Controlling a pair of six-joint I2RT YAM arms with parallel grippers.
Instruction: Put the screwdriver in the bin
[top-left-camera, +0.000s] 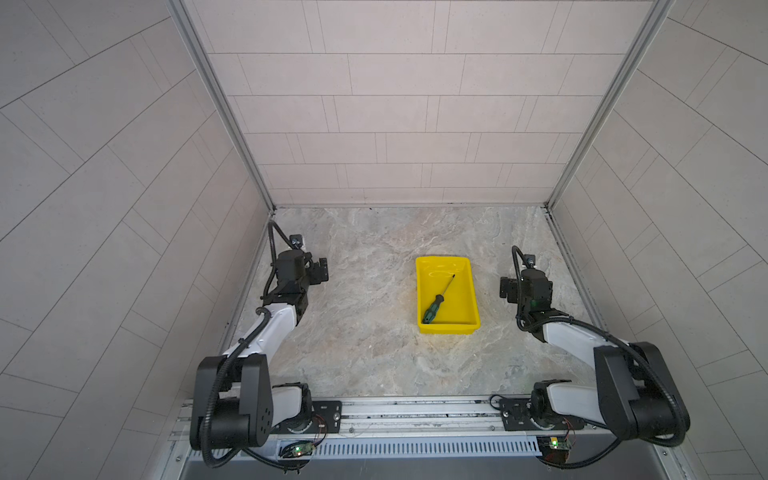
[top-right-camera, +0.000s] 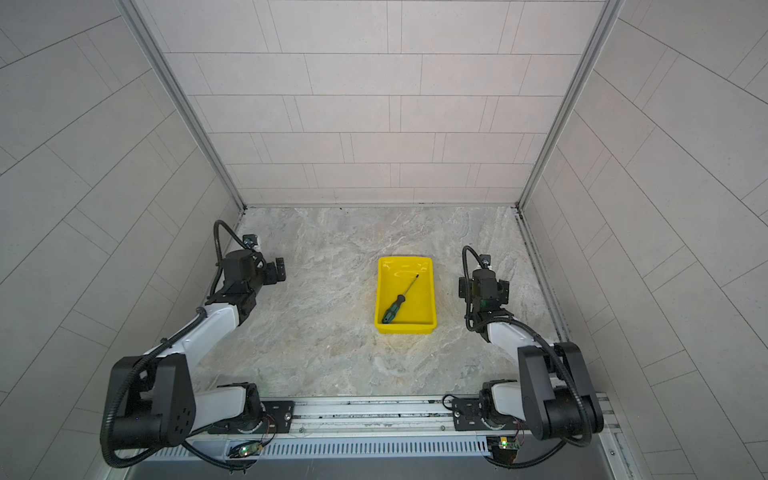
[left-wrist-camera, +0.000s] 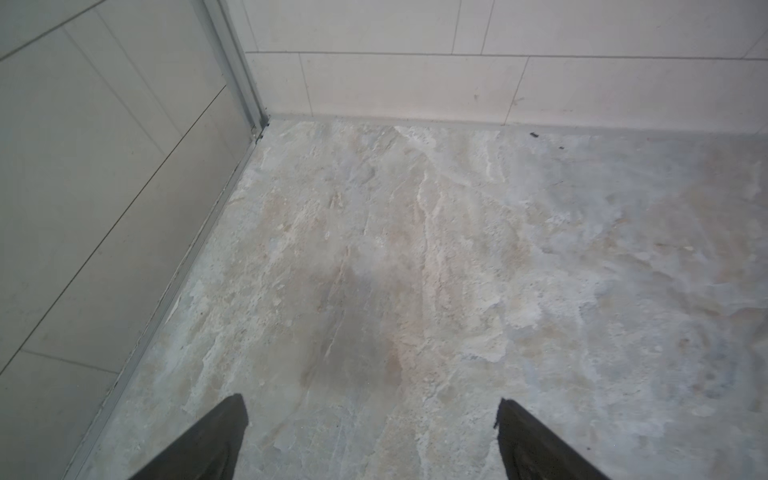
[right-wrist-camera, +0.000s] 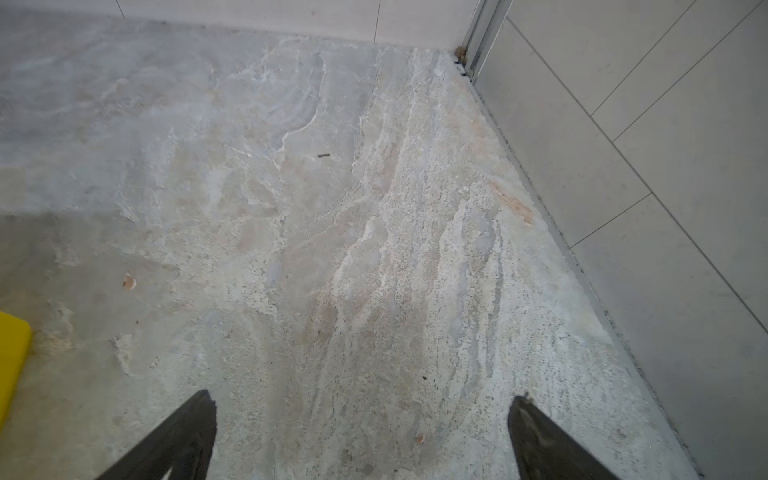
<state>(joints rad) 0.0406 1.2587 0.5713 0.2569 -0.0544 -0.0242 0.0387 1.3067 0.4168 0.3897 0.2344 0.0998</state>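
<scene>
I see three pale tiled walls (top-left-camera: 395, 104) closing in one stone-patterned tabletop (top-left-camera: 357, 340). Two arms stand on the front rail (top-left-camera: 415, 409): the left arm (top-left-camera: 270, 328) by the left wall and the right arm (top-left-camera: 573, 338) by the right wall, both well apart from the middle. Any lettering on them is too small for me to read.

One yellow bin (top-left-camera: 449, 330) sits on the table between the arms, and both top views show it (top-right-camera: 405, 329). A corner of it (right-wrist-camera: 10, 353) shows in my right wrist view. It holds one thing.

The left gripper (left-wrist-camera: 370, 409) is spread wide, with only bare tabletop between its fingers (left-wrist-camera: 216, 436). The right gripper (right-wrist-camera: 365, 403) is also spread wide, holding nothing.

The single screwdriver (top-left-camera: 436, 301) lies slantwise on the bin's floor. Its green and black handle is near the front left corner, and its thin shaft points toward the back wall (top-right-camera: 400, 300). Neither gripper touches it.

Two small boards with lit lamps (top-left-camera: 297, 450) (top-left-camera: 554, 444) sit under the rail.
</scene>
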